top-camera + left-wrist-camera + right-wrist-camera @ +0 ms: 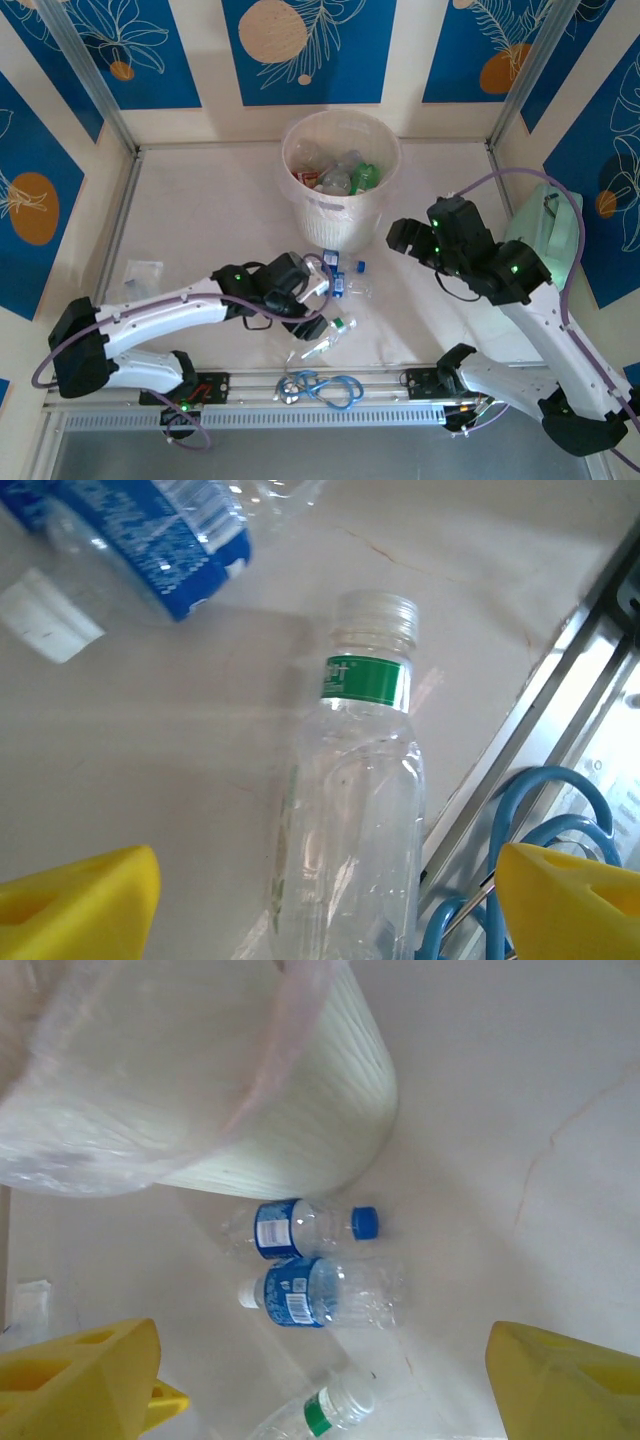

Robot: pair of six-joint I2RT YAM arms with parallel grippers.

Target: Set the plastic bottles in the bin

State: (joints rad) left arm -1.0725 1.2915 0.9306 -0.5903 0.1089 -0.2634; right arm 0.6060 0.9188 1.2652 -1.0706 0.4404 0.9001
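Pale cream tabletop (220, 210) w/ blue flower-print panels all round the back. The bin (345, 215) stands upright at the far middle and already has bottles (338, 176) in it, clear, green and reddish ones afaict. Three more lie on the table in front of it: a blue-cap bottle (300, 1228) just beside the bin's base, a white-cap bottle (320, 1295) w/ a blue label right next to that, and a green-label bottle (350, 810) nearer the arms, close to the front rail (400, 382) and the blue cable loop (322, 386)

Left gripper (330, 895) hangs over the green-label bottle w/ jaws wide open, one yellow finger each side of the body. Neither touches it going by the wrist cam, so nothing held. Bottle's on its side, cap pointing away from the fingers

Right gripper (320, 1375) is wide open and empty too. It's up in the air to the right of the bin, looking down at the bin wall and the two blue-label bottles, well apart from them. Mint-green case (545, 235) sits by the right wall next to that arm
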